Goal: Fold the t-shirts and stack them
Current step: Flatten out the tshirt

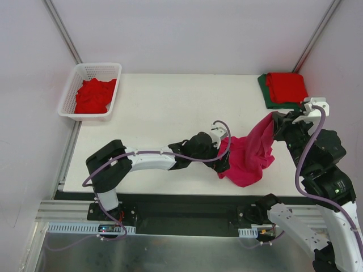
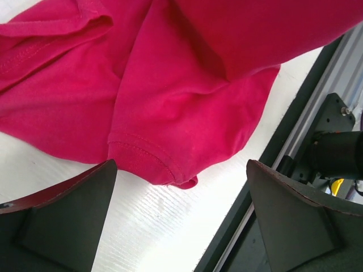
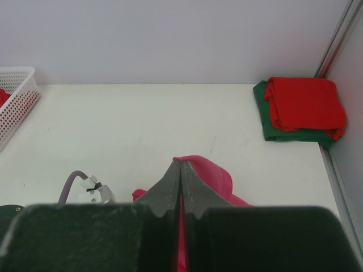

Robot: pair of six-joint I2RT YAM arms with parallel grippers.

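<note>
A white lattice basket [image 1: 67, 110] is sitting at the far left corner of the table [image 1: 164, 102], with crumpled red t-shirts [image 1: 93, 95] heaped inside. The left gripper [image 2: 178, 226] is hanging low, its jaws standing wide apart just short of a stitched sleeve hem on the magenta-pink t-shirt [image 1: 248, 153]. That shirt is draping from the right gripper [image 3: 180, 187], which is pinching the cloth, and its lower part is bunching near the table's front edge. Well apart from the basket, in the far right corner beside the wall, a folded red t-shirt [image 1: 287, 86] is resting on a dark green t-shirt [image 1: 264, 90].
</note>
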